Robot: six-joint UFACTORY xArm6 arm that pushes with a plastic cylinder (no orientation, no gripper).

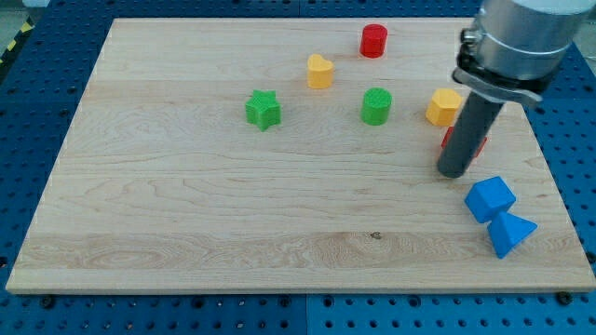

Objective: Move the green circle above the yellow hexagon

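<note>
The green circle point(376, 106) stands upright right of the board's middle, toward the view's top. The yellow hexagon point(444, 107) lies to its right at about the same height in the view, a small gap between them. My tip point(453, 171) rests on the board below the yellow hexagon and to the lower right of the green circle, apart from both. The rod partly hides a red block point(480, 141) right behind it.
A green star point(264, 110) lies left of the circle. A yellow heart point(319, 71) and a red cylinder point(373, 40) sit toward the view's top. Two blue blocks point(489, 197) point(509, 233) lie near the board's right edge, below my tip.
</note>
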